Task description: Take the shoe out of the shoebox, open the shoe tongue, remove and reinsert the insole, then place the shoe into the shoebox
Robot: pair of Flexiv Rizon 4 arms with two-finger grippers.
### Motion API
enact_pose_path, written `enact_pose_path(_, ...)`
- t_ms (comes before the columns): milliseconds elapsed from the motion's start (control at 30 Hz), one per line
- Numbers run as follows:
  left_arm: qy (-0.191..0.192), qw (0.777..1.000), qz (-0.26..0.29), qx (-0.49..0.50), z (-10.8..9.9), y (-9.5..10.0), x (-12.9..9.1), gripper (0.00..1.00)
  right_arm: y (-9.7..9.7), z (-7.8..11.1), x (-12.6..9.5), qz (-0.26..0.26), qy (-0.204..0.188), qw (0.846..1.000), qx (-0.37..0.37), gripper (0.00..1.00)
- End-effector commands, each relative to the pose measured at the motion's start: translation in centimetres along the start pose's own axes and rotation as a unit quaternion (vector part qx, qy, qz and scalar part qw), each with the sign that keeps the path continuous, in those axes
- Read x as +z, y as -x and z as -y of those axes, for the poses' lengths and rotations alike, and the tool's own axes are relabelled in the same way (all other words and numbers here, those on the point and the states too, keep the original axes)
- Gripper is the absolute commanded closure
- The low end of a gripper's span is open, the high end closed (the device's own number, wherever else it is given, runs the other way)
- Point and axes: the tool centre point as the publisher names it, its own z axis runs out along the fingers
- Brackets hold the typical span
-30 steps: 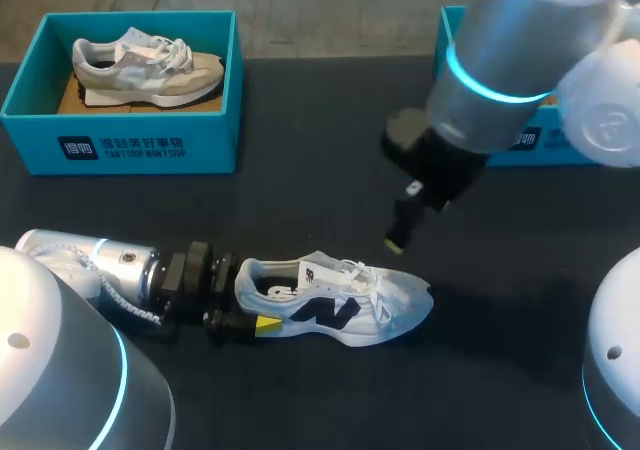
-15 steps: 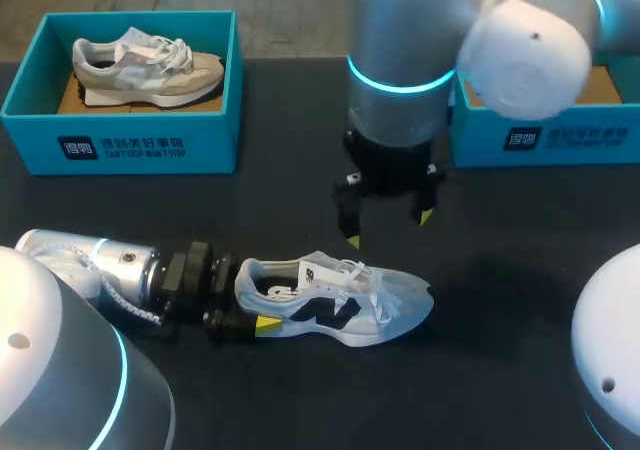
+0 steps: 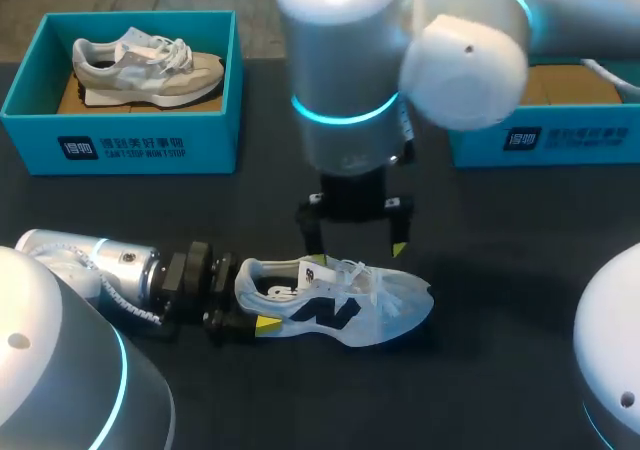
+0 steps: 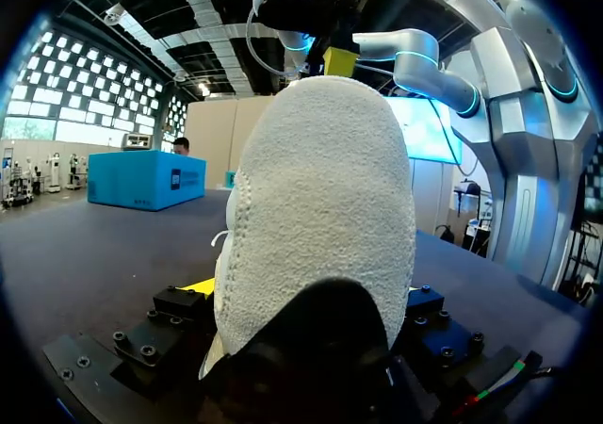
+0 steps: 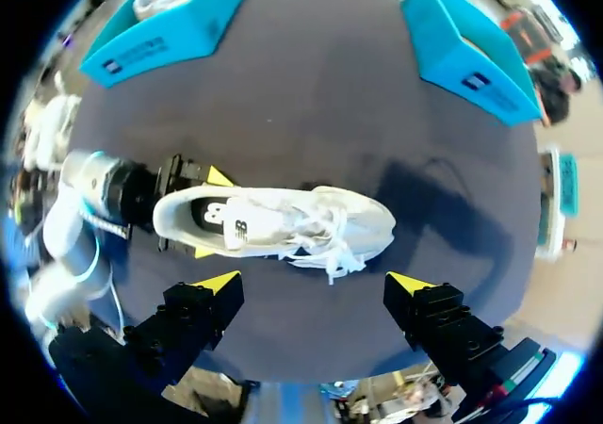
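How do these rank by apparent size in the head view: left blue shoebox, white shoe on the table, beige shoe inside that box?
1. left blue shoebox
2. white shoe
3. beige shoe
The white shoe is nearer the camera, so the shoes' ranking is unsure.

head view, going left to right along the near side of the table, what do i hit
left arm → left fingers → white shoe
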Motion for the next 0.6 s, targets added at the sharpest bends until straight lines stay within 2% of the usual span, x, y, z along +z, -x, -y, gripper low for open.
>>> enact_pose_path(33, 0.0, 1.0, 0.001, 0.0, -0.2, -0.1, 0.1, 1.0, -2.0, 0.6, 0.1, 0.056, 0.011, 0.998, 0.032, 0.0)
enact_pose_path(200, 0.0, 1.0, 0.001, 0.0, -0.2, -0.1, 0.1, 1.0, -3.4, 0.0, 0.7, 0.086, 0.01, 0.995, 0.046, 0.0)
enact_pose_path(600, 0.0, 1.0, 0.001, 0.0, -0.2, -0.1, 0.1, 1.0, -5.1, -0.6, 3.1, 0.133, 0.022, 0.989, 0.059, 0.0)
